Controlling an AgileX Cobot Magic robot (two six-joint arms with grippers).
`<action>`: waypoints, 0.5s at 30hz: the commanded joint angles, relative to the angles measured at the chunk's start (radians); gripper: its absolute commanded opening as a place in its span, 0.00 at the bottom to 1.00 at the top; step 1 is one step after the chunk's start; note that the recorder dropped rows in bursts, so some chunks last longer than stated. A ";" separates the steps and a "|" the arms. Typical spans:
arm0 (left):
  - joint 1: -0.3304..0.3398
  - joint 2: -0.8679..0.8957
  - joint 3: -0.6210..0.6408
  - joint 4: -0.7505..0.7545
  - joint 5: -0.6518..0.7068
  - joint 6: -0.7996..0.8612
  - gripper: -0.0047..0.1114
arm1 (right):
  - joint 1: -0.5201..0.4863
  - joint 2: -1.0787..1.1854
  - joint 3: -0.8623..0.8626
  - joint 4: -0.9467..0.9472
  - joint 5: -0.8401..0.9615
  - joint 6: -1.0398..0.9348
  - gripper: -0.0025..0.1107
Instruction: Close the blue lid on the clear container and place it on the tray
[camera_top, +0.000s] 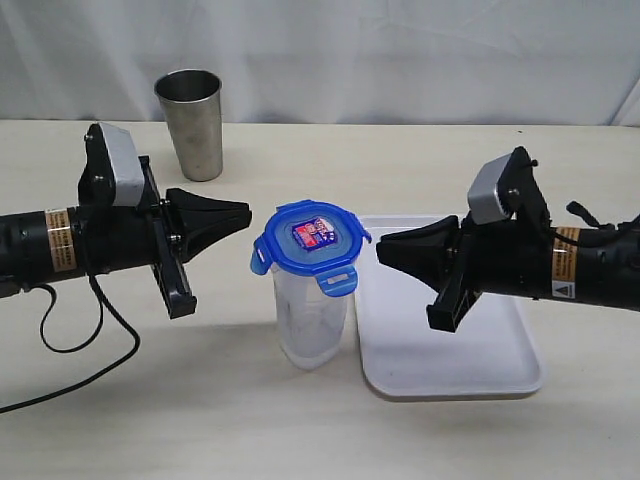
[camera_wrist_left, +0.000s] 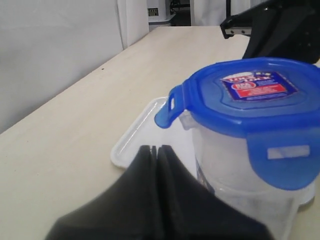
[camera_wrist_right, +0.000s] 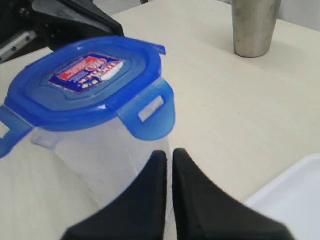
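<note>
The clear container stands upright on the table, just left of the tray. The blue lid rests on top of it, sticker up, with its flaps sticking outward. My left gripper hovers a little to the lid's left, shut and empty. Facing it from the right, my right gripper is also shut and holds nothing, its tips close to the lid's edge. Up close, the lid fills the left wrist view beyond the left gripper, and in the right wrist view the lid lies beyond the right gripper.
A steel tumbler stands at the back left of the table. A black cable loops on the table under the left arm. The white tray lies flat behind the container in the left wrist view.
</note>
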 joint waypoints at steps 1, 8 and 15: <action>-0.007 -0.031 0.003 0.073 0.036 -0.059 0.04 | 0.002 0.000 -0.004 -0.006 0.029 0.003 0.06; -0.007 -0.041 0.003 0.146 0.052 -0.108 0.04 | 0.002 0.000 -0.004 -0.006 0.029 0.003 0.06; -0.007 -0.041 0.003 0.190 0.046 -0.132 0.04 | 0.002 0.000 -0.004 -0.006 0.029 0.003 0.06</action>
